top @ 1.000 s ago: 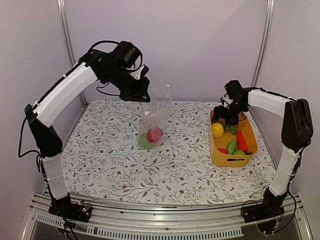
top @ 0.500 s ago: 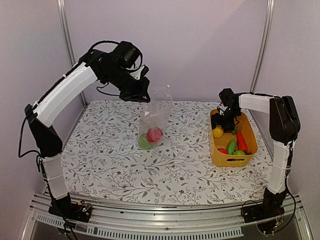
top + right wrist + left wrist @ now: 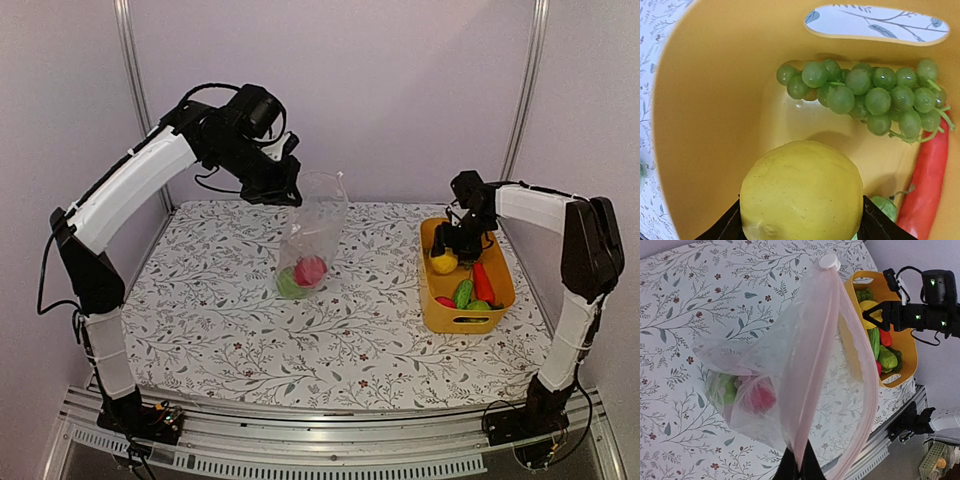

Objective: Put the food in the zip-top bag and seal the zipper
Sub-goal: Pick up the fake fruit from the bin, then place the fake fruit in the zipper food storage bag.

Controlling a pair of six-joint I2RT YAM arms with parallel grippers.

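My left gripper (image 3: 281, 193) is shut on the mouth edge of the clear zip-top bag (image 3: 312, 235) and holds it up with its bottom on the table. The bag holds a red ball (image 3: 310, 269) and a green round one (image 3: 290, 284). In the left wrist view the bag (image 3: 790, 365) hangs open, its zipper strip (image 3: 812, 365) running to a white slider (image 3: 828, 261). My right gripper (image 3: 447, 252) is shut on the yellow lemon (image 3: 802, 192) inside the yellow basket (image 3: 500, 300). A green grape bunch (image 3: 865, 92) and a red carrot (image 3: 925, 182) lie beside it.
The basket stands at the table's right side and also holds a green cucumber (image 3: 463, 293) and a red ball (image 3: 445, 301). Metal frame posts (image 3: 130, 70) rise at the back corners. The table's front rail (image 3: 320, 445) runs along the near edge.
My right gripper shifted a little within the basket's back left corner and now sits on the lemon. The left arm and the bag have not moved.
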